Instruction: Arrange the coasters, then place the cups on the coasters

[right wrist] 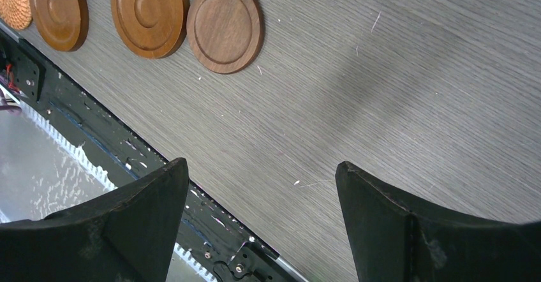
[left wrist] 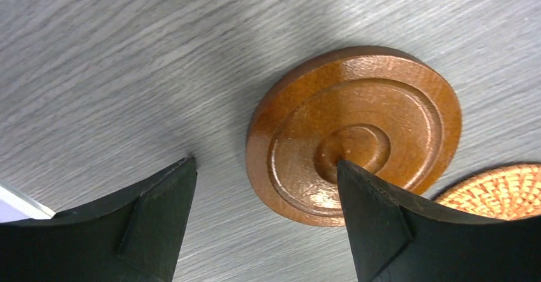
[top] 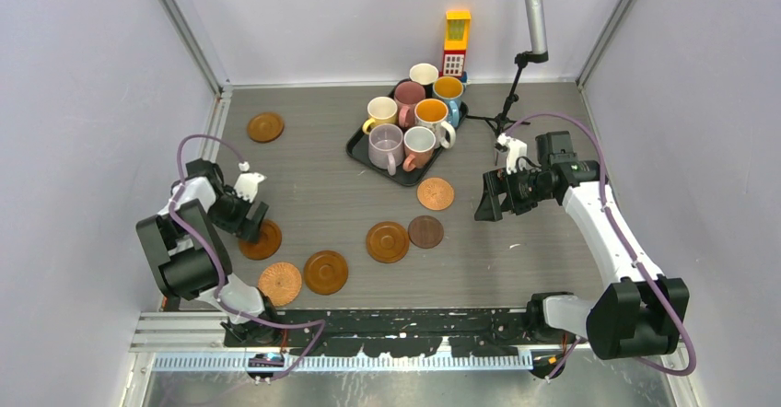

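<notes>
From above we see the cups (top: 431, 112) all crowded on the tray (top: 357, 146) at twelve o'clock and the coasters (top: 388, 241) loose across the worktop (top: 322, 186), none paired yet; at the left wrist our left hand (left wrist: 265, 162) gapes astride the ringed coaster (left wrist: 357, 129), gripping nothing; at the right wrist our right hand (right wrist: 261, 167) hangs wide and empty.

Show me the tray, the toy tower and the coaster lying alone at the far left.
tray (top: 357, 146), top view, bare left corner.
toy tower (top: 457, 31), top view, yellow upper block.
lone coaster (top: 265, 127), top view, its centre.
</notes>
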`<state>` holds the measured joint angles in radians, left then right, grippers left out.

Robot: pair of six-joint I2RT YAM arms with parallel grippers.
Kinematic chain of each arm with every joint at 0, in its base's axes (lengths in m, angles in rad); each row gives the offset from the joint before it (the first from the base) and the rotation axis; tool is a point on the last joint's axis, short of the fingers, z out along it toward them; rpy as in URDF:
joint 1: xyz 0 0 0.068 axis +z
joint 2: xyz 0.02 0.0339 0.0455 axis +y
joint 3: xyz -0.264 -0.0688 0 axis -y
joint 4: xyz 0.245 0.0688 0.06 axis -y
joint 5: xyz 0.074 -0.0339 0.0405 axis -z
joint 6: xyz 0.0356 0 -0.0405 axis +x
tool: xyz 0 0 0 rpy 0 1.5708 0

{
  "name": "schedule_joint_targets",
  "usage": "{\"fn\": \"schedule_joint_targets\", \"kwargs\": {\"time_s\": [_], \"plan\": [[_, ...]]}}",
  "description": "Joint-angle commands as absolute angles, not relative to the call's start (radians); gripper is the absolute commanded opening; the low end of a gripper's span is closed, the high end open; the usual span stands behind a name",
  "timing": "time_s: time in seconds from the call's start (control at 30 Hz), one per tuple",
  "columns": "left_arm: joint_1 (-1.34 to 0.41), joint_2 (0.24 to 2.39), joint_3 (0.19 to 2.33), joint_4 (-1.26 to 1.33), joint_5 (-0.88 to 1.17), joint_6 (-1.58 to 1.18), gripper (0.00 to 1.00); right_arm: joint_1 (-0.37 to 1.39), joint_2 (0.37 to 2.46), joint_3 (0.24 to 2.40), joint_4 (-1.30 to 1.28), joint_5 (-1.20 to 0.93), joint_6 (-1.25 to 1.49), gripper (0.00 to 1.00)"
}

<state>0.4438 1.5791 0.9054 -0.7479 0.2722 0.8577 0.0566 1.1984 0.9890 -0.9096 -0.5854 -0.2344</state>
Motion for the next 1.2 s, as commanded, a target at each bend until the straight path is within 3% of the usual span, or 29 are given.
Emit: {"fn": "schedule_joint_targets", "kwargs": {"time_s": [0.0,0.17,0.4,1.17], "plan": [[0.432,1.601,0.867,-0.643,0.250,0.844,0.81,0.054,1.208,1.003,-0.905,-0.592,-0.250,0.89],[0.413,1.656,0.907,-0.604,0.240,0.734,0.73,0.055,1.227,1.007,-0.905,-0.588,-0.253,0.89],[0.407,1.823,1.107,-0.620,0.258,0.602,0.54,0.054,1.238,1.011,-0.904,-0.578,-0.254,0.89],[0.292,2.267,1.726,-0.645,0.149,0.282,0.41,0.053,1.284,1.019,-0.895,-0.542,-0.253,0.89]]}}
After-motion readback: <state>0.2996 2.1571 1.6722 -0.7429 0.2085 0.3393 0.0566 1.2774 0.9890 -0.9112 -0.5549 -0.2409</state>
